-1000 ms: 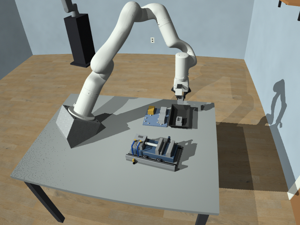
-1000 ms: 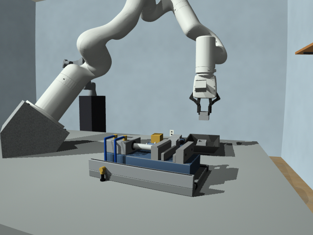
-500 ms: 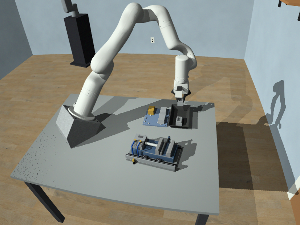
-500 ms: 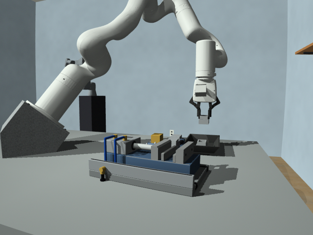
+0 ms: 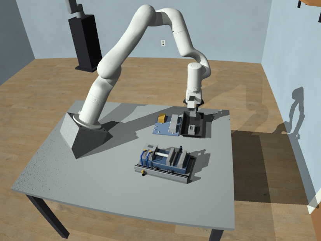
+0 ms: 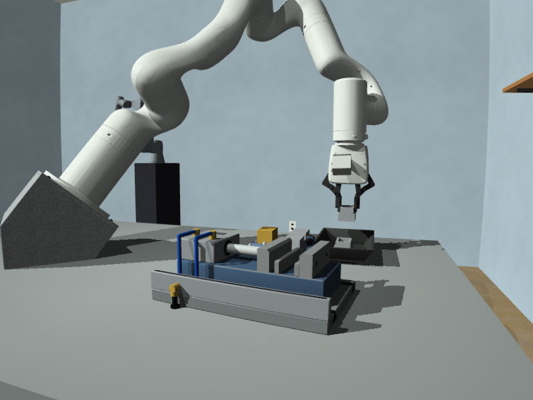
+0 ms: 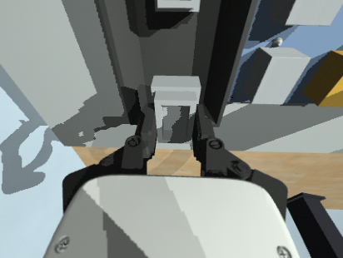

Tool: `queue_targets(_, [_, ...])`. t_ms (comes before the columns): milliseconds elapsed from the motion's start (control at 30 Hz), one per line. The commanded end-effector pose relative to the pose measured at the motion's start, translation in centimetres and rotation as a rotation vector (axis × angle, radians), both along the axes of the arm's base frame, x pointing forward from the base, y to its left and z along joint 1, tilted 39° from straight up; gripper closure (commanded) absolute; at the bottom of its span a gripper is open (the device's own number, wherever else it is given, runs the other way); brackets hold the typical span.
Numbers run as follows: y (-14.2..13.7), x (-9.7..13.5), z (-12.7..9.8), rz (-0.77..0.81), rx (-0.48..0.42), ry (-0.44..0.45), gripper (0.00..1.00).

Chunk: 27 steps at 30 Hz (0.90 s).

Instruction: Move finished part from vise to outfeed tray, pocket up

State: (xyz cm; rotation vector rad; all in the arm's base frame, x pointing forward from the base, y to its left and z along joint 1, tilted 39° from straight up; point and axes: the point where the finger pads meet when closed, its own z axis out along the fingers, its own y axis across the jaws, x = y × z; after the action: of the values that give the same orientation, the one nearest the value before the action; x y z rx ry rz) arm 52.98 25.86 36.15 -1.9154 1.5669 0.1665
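Observation:
My gripper (image 6: 346,210) is shut on the finished part (image 6: 346,215), a small grey block, and holds it a little above the far end of the dark outfeed tray (image 5: 193,124). In the wrist view the part (image 7: 175,107) sits between the two fingers, with the tray's floor (image 7: 166,62) beyond it. Another grey block with a pocket (image 5: 191,128) lies on the tray's floor at the near end. The blue-and-grey vise (image 5: 168,159) stands nearer the table's front; the gap between its jaws (image 6: 289,258) holds nothing.
A blue fixture plate (image 5: 167,125) lies left of the tray, carrying a yellow block (image 5: 162,117) and two grey blocks (image 5: 173,122). The arm's grey base (image 5: 82,135) is at the table's left. The table's far and right edges are close to the tray.

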Motion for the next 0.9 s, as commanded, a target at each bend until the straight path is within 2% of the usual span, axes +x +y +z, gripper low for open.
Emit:
queue_targets(0, [0.4,0.3,-0.5,0.0,0.001,-0.002,1.0])
queue_targets(867, [2.5,1.4,-3.2,0.0,0.001,-0.002,1.0])
